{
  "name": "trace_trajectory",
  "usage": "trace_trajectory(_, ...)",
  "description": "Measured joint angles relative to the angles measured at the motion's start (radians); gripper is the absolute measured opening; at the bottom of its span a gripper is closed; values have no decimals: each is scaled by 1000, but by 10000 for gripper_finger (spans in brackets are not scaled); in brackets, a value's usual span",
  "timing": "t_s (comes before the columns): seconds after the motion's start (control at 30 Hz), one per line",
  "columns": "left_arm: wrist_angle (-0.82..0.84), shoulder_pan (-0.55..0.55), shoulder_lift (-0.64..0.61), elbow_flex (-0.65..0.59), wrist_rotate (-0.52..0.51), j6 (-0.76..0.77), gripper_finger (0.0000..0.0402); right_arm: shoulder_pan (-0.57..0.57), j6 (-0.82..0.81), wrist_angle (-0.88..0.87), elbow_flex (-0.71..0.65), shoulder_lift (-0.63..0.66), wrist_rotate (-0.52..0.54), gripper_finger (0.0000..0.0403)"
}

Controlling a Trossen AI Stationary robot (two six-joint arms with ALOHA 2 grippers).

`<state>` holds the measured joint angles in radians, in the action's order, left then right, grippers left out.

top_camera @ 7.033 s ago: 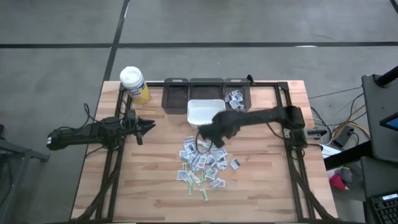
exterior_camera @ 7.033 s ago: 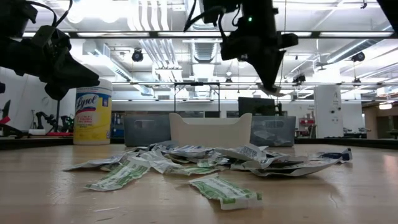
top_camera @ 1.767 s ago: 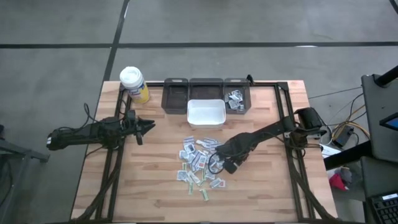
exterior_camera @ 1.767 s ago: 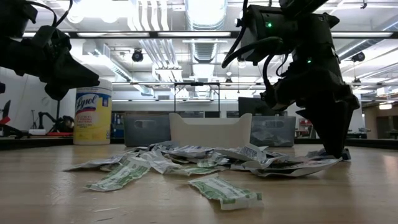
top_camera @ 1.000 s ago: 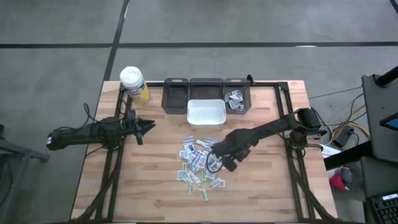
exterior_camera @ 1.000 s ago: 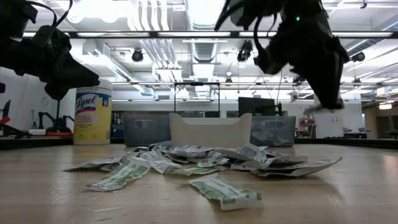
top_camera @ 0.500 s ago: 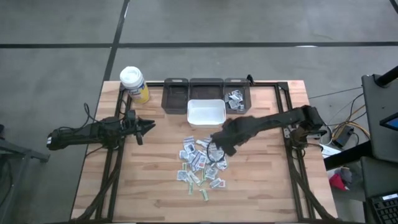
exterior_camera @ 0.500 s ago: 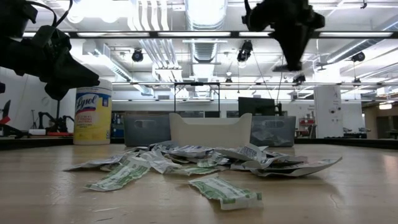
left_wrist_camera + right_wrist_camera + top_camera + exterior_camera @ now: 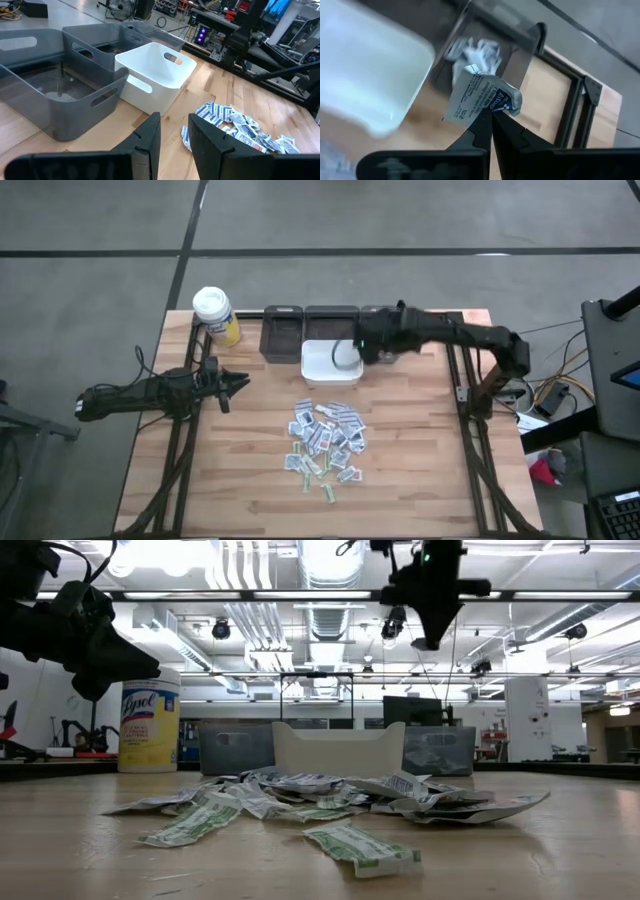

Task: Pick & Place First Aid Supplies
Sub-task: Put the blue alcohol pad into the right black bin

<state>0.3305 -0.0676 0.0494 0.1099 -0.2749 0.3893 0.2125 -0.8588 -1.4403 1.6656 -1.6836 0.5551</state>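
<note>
Wooden surface (image 9: 420,440) centre keeps the packet pile (image 9: 325,442), while the right gripper (image 9: 366,348), pinching one packet (image 9: 479,98), has swung up to the grey bins (image 9: 383,330) at upper centre, likely for release; left gripper (image 9: 240,381) waits mid-left, narrowly parted.

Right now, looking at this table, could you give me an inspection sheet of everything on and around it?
Surface: wooden table, dark rails along both sides.
Job's things: packets heaped mid-table; more in the right grey bin; one packet is pinched by the right gripper.
Clutter: yellow wipes bottle at the far left corner; white bin; two more grey bins.
Grippers: right gripper shut on the packet, held high near the bins; left gripper open, waiting at the left side.
Cables: bundle beyond the right edge.
Surroundings: grey floor, workshop with ceiling lights.
</note>
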Motion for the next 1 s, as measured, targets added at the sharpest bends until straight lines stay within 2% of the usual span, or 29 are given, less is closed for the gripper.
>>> trace_trajectory(0.17,0,0,0,0,0,0,94,164,106,148,-20,-19,-52,8)
trace_trajectory(0.33,0,0,0,0,0,0,94,305,203,294,-59,-70,-210,8)
trace_trajectory(0.47,0,0,0,0,0,0,94,386,225,316,-66,-141,-341,8)
trace_trajectory(0.67,0,0,0,0,0,0,94,435,225,303,-66,-241,-451,8)
trace_trajectory(1.0,0,0,0,0,0,0,94,437,232,292,-66,-284,-455,9)
